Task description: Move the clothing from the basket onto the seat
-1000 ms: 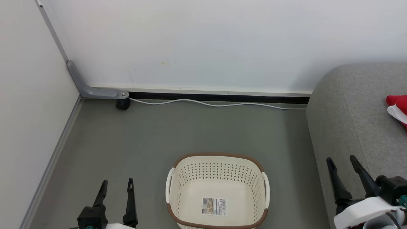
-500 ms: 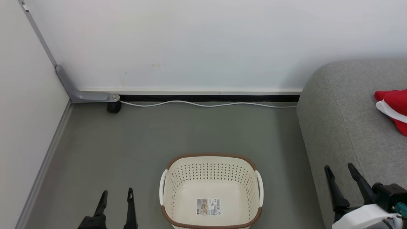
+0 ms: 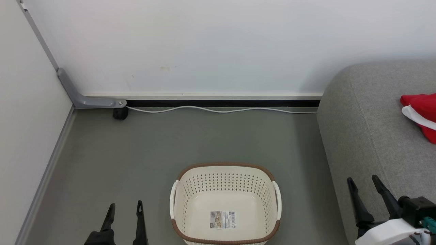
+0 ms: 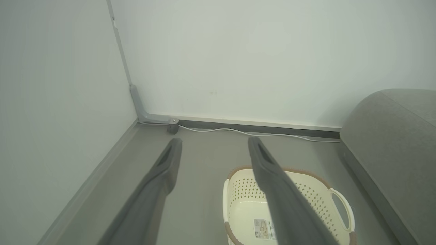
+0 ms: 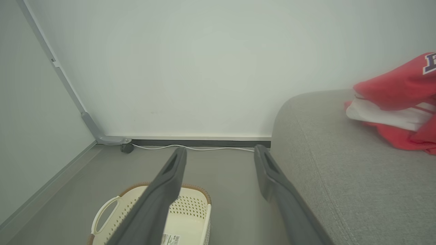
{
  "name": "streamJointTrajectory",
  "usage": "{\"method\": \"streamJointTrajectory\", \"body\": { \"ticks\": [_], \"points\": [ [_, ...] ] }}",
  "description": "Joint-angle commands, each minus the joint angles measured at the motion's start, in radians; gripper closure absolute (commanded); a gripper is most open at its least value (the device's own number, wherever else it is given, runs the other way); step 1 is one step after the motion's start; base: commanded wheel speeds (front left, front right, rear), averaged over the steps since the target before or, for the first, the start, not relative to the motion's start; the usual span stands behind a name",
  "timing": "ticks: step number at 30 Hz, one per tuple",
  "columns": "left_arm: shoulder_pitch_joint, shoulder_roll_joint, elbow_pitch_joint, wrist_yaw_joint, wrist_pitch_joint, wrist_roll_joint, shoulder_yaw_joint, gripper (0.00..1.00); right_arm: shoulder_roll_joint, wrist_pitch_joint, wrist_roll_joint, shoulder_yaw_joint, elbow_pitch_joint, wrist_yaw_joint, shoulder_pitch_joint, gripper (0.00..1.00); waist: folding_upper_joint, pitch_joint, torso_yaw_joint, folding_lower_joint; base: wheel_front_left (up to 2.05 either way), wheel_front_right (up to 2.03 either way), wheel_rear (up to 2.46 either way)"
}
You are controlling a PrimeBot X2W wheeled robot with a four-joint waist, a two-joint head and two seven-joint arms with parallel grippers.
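Cream laundry basket [image 3: 224,165], only a sticker [image 3: 222,219] inside, stands on the floor [image 3: 170,143] beside a grey sofa [image 3: 368,119] bearing red clothing [image 3: 420,110]. Left gripper [image 3: 126,204] and right gripper [image 3: 362,179] gape wide, holding nothing.

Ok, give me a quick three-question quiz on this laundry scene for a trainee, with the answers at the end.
1. True or false: the basket is full.
2. Where does the red clothing lie? A) on the floor B) on the grey seat C) in the basket
3. Are the left pincer and right pincer open or shut?
Key: 1 false, its bottom shows just a sticker. 2 B. 3 both open, holding nothing.
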Motion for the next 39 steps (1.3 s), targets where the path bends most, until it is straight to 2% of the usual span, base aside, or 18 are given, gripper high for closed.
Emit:
{"method": "streamJointTrajectory", "body": {
  "ticks": [1,5,6,12,16,21,39],
  "points": [
    [-0.023,0.002,-0.029,0.008,-0.005,-0.003,0.025,0.00,-0.016,-0.006,-0.007,0.018,-0.018,0.003,-0.016,0.00,-0.0001,0.001,-0.001,0.0000,0.00,0.00,0.00],
    [-0.023,0.002,-0.037,-0.007,-0.005,-0.013,0.017,0.00,-0.015,-0.006,-0.006,0.014,-0.020,0.003,-0.018,0.00,-0.0001,0.003,-0.002,0.0000,0.00,0.00,0.00],
    [0.000,0.000,-0.010,-0.006,0.000,-0.010,-0.010,1.00,0.001,0.000,0.000,-0.003,0.000,0.000,0.000,1.00,-0.0001,0.003,-0.002,0.0000,0.00,0.00,0.00],
    [0.007,-0.004,0.019,-0.013,0.007,-0.043,-0.010,1.00,0.021,0.009,0.031,-0.006,0.025,0.000,0.014,1.00,-0.0001,0.004,-0.003,0.0002,0.00,0.00,0.00],
    [0.001,-0.001,0.017,-0.022,0.018,-0.091,-0.003,1.00,0.026,0.021,0.072,-0.014,0.020,0.000,0.013,1.00,-0.0001,0.002,-0.004,0.0022,0.00,0.00,0.00],
    [-0.009,0.001,0.019,-0.034,0.030,-0.149,0.005,1.00,0.031,0.035,0.122,-0.024,0.016,0.000,0.009,1.00,-0.0001,0.004,-0.005,0.0001,0.00,0.00,0.00],
    [-0.044,0.009,0.022,-0.078,0.076,-0.356,0.035,1.00,0.053,0.089,0.301,-0.062,-0.001,0.001,-0.003,1.00,-0.0001,0.005,-0.008,0.0000,0.00,0.00,0.00]
  ]
}}
